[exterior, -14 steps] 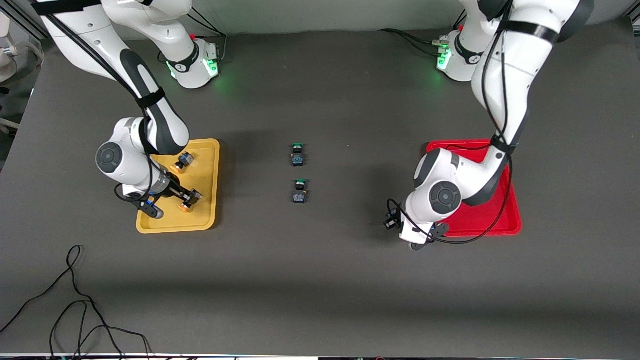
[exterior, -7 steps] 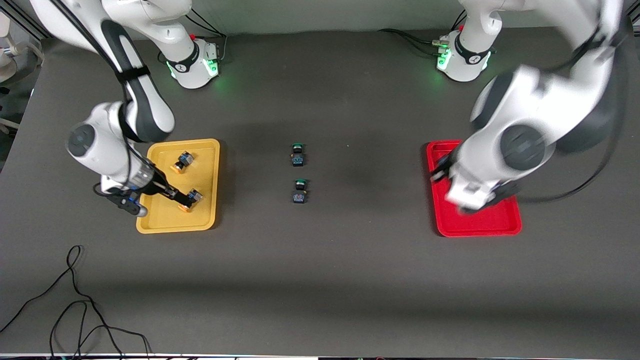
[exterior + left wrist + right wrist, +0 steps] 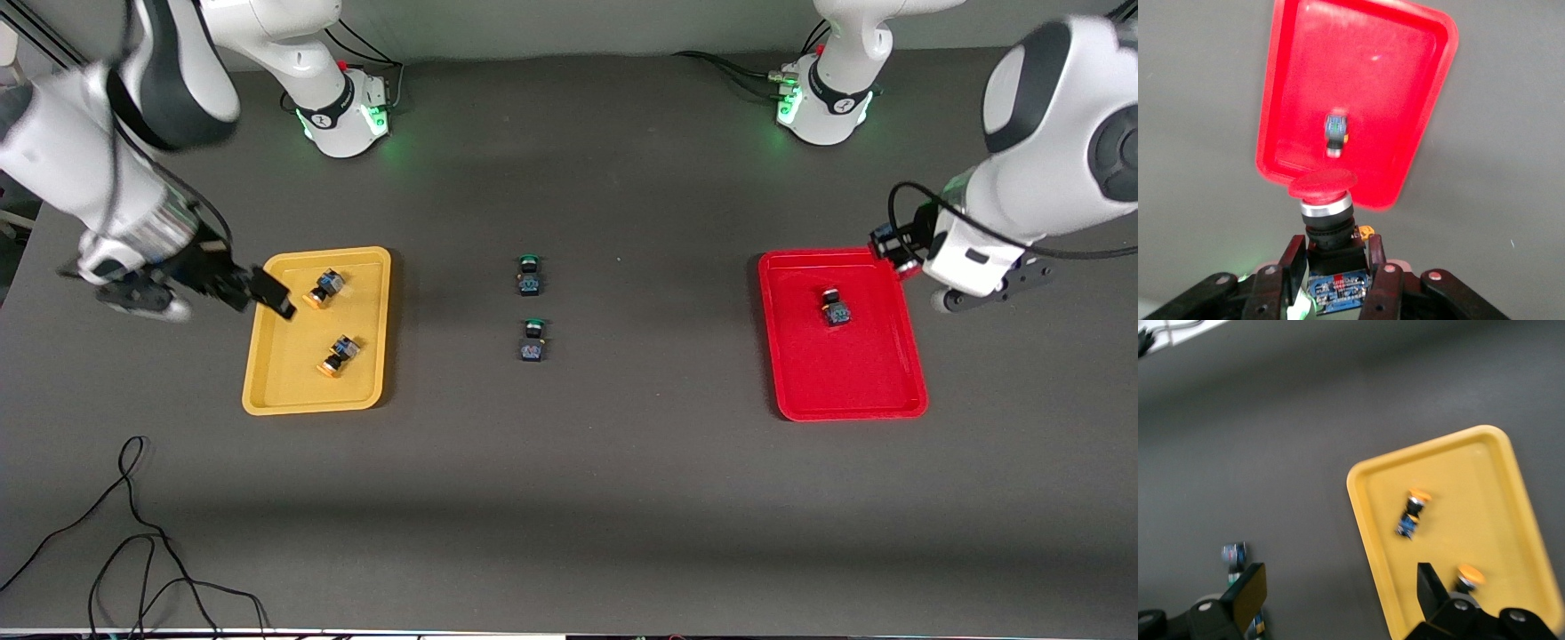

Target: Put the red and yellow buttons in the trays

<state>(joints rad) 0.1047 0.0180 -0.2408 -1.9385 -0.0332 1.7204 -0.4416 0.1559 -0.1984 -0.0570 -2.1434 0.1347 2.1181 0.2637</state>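
My left gripper (image 3: pixel 892 242) is shut on a red button (image 3: pixel 1327 200) and holds it in the air over the red tray's (image 3: pixel 853 373) corner nearest the left arm's base. In the left wrist view the gripper (image 3: pixel 1333 252) grips the button's black body, above the red tray (image 3: pixel 1358 67). A second button (image 3: pixel 834 308) lies in that tray, also in the left wrist view (image 3: pixel 1335 132). My right gripper (image 3: pixel 258 298) is open and empty, raised over the yellow tray's (image 3: pixel 284 382) outer rim. Two yellow buttons (image 3: pixel 324 286) (image 3: pixel 340 354) lie in that tray.
Two green-capped buttons (image 3: pixel 529 276) (image 3: pixel 532 340) sit mid-table between the trays. The right wrist view shows the yellow tray (image 3: pixel 1485 493) with its buttons (image 3: pixel 1413 512) (image 3: pixel 1468 577) and my open gripper (image 3: pixel 1338 587). A black cable (image 3: pixel 133 533) lies near the front edge.
My right gripper let go of a yellow button in the yellow tray and rose away. My left arm swung up from beside the red tray's near corner to over its farther corner.
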